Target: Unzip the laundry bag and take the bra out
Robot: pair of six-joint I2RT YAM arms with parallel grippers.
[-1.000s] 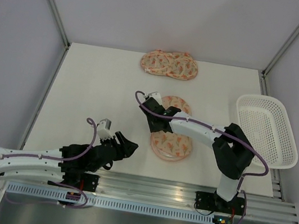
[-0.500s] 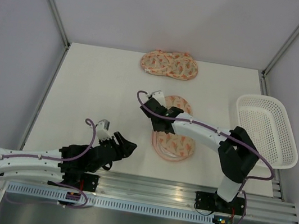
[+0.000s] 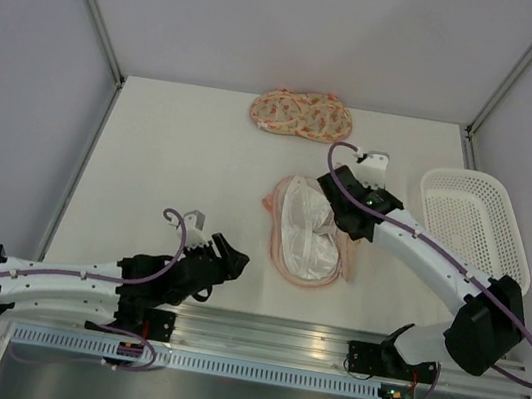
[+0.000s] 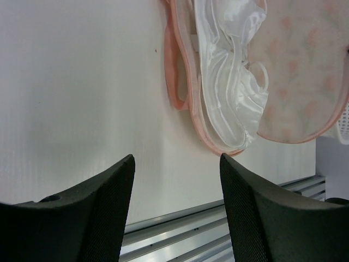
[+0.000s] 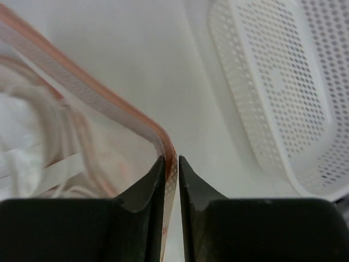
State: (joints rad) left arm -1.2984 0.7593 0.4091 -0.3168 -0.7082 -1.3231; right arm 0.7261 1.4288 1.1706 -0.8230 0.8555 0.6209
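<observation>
The laundry bag (image 3: 280,254) lies mid-table with its printed top flap (image 4: 305,71) lifted to the right, showing white mesh and pink trim (image 5: 109,101). The white bra (image 3: 303,234) lies bunched inside, also visible in the left wrist view as the bra (image 4: 229,103). My right gripper (image 3: 345,224) is shut on the flap's pink-trimmed edge, as the right wrist view shows at the gripper (image 5: 170,164). My left gripper (image 3: 231,258) hovers low near the table's front edge, left of the bag, open and with nothing between its fingers (image 4: 103,191).
A paler twin pouch (image 3: 301,116) lies zipped at the back of the table. A white lattice basket (image 3: 474,227) stands at the right edge, to the right of my right gripper, seen as the basket (image 5: 278,87). A metal rail (image 3: 324,345) runs along the front.
My right gripper closed on the bag's edge and swung right, folding the top flap open and exposing the bra. The left arm barely moved and stayed open.
</observation>
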